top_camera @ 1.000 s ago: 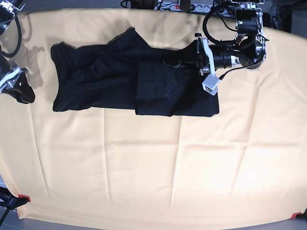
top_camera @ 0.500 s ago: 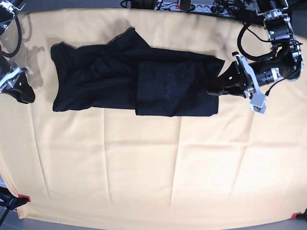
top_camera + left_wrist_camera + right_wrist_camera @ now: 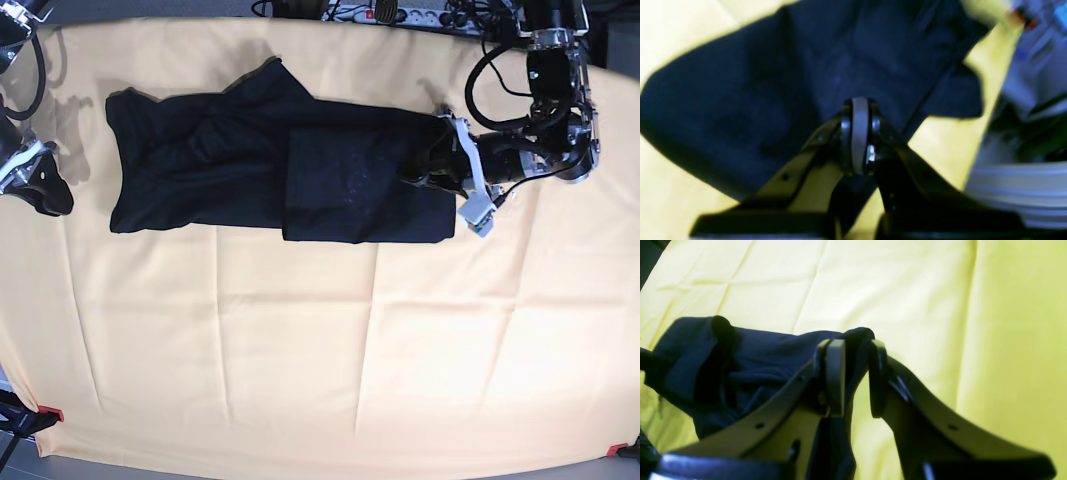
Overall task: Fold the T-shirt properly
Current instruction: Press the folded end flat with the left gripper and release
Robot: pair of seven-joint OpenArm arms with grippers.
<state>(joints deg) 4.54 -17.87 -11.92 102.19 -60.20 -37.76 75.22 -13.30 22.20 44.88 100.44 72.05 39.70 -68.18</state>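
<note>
The left gripper (image 3: 412, 176), black with pale pads, has its jaws pressed together with nothing between them; in the left wrist view the two pads (image 3: 860, 133) meet flat. It lies over the right-hand end of the large black short-sleeved cloth T-shirt (image 3: 270, 165), its arm reaching in from the shirt's right. A white block (image 3: 478, 212) on that arm sits just off the shirt's right edge, and looping black cables (image 3: 490, 75) hang above it.

The shirt lies flat on the wide pale-orange tablecloth (image 3: 320, 340), stretched lengthwise, with a darker folded panel overlapping its right half. In the left wrist view the cloth fills the space just beyond the closed tips, but blur hides whether they touch it.

The right gripper (image 3: 38, 185) rests well left of the shirt, at the tablecloth's edge. In the right wrist view its jaws stand slightly apart, holding nothing, the shirt bunched beyond them. A power strip (image 3: 385, 14) lies past the cloth's far edge, half cut off.
</note>
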